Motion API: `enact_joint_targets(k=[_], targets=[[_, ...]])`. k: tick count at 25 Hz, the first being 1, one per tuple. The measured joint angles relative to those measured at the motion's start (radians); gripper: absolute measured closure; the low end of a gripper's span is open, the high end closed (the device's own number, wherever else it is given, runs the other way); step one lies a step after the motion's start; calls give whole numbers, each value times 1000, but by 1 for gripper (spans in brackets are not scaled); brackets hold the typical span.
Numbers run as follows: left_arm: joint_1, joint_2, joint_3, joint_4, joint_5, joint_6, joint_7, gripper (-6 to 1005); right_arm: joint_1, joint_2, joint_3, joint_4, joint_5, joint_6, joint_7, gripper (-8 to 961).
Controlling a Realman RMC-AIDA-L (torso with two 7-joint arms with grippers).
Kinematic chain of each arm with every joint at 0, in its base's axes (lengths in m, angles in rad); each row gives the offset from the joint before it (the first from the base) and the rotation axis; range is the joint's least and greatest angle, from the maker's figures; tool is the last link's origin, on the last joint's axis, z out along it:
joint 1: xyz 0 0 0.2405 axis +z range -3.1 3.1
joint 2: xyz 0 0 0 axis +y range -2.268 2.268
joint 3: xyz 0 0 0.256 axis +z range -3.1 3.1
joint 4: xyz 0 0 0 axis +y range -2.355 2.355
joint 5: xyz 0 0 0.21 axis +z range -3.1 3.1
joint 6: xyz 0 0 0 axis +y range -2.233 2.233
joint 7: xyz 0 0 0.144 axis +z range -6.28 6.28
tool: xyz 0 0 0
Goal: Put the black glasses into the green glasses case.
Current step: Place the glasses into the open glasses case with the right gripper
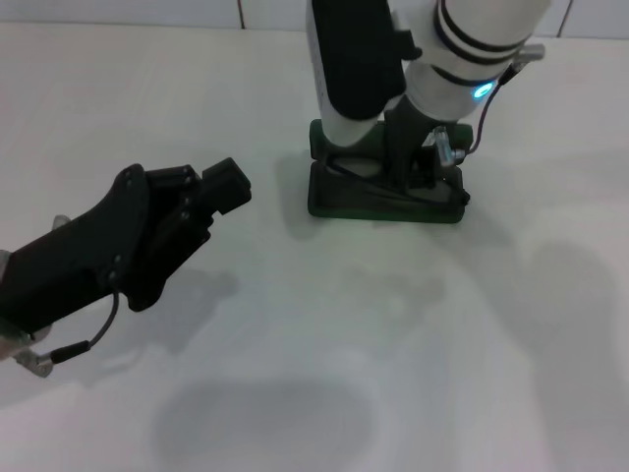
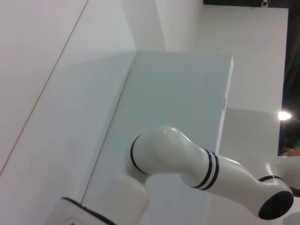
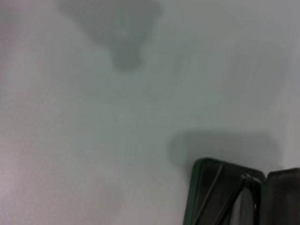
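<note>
Glasses going into the case

My right gripper (image 1: 432,162) is just above the open case (image 1: 378,205), and the glasses (image 1: 356,169) are over the case too, their thin frame showing beside my wrist; I cannot tell whether my fingers are parted or closed on them. I judge the placing nearly done: lowering them in, letting go and withdrawing remain. My left gripper (image 1: 224,187) hovers over the worktop (image 1: 413,354), well apart, fingers close together, holding nothing.

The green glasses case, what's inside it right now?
Nothing can be seen inside the open green glasses case yet; thin black glasses frame parts show above it. The right gripper stands over it and hides the rest.
</note>
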Motion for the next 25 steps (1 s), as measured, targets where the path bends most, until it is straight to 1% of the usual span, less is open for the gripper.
enact_joint_targets(k=[3,6,10,15,20,25], targets=[[-4,1,4,0,8,0,0,949,-1,0,-82,-5,-2,34,34,854],[-7,0,5,0,11,0,0,949,0,0,-127,-7,-4,57,47,854],[-9,0,1,-1,11,1,0,950,0,0,-146,-11,-8,76,46,854],[-10,0,-2,-10,5,-3,0,949,-1,0,-197,-35,-33,108,46,853],[-1,-6,-3,-12,-6,-6,15,950,-10,0,-255,-55,-40,153,46,853],[6,-9,-3,-13,-8,-7,26,950,-13,0,-269,-56,-54,169,46,853]])
